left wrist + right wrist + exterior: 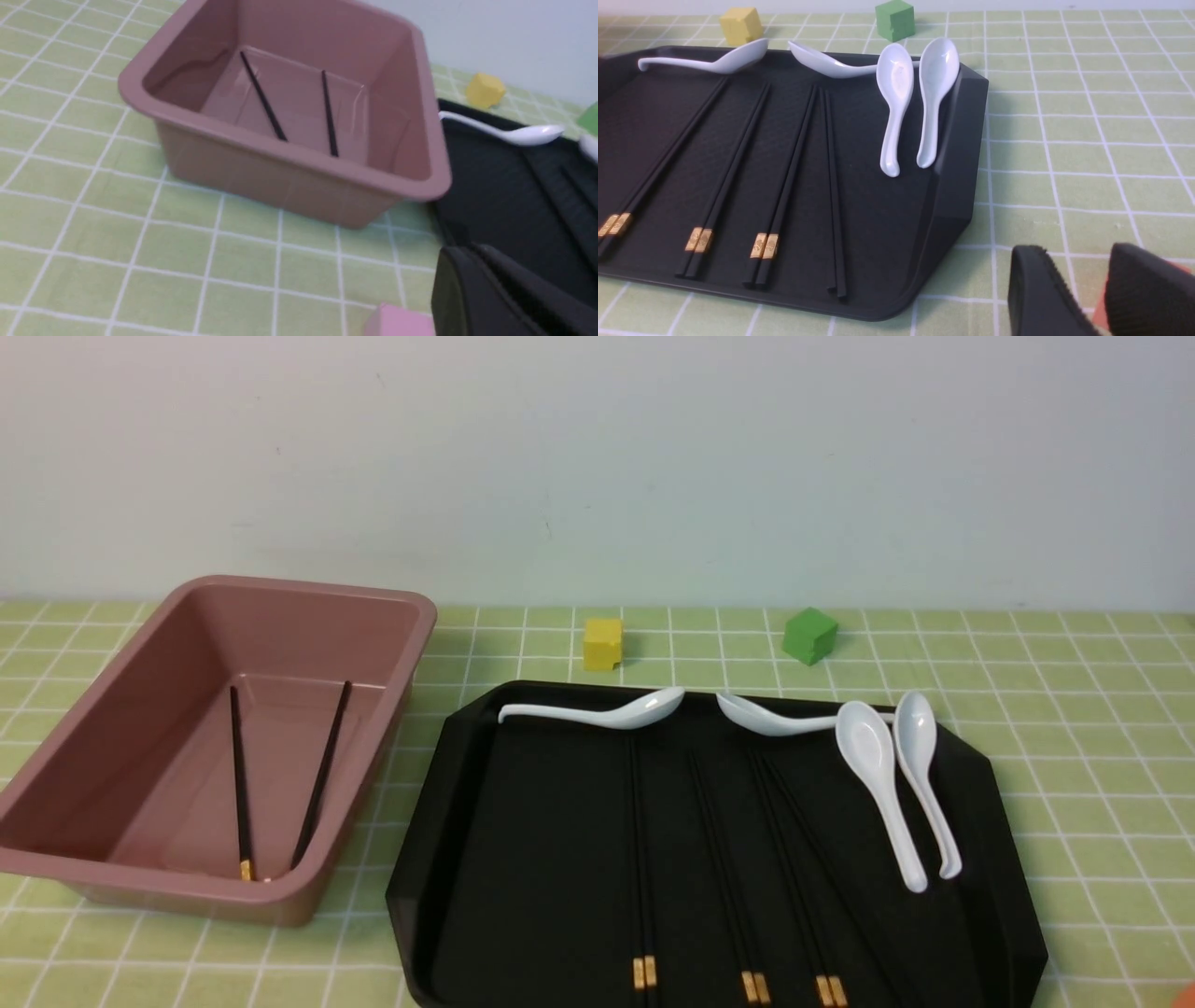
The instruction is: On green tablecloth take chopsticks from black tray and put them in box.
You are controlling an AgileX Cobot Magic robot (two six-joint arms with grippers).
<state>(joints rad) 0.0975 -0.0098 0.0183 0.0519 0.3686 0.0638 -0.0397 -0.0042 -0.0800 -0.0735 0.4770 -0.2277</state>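
Over by the box (299,149), left gripper (467,252)'s closed and empty; right gripper (1073,247)'s slightly apart, empty. Paired chopsticks (784,186) lie so close, a sloppy pinch could drop one.

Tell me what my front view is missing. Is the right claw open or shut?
Observer: Open. The right wrist view shows a gap between the fingertips of the right claw.
Operator: Copy. And the rightmost chopstick pair? My picture cuts off its near ends. Gold bands there?
Observer: None visible. In the right wrist view that rightmost chopstick pair looks black right down to its near ends.
Operator: Anything on the cloth on the left side that I can't see?
Observer: Yes, a pink block, partly in frame in the left wrist view.
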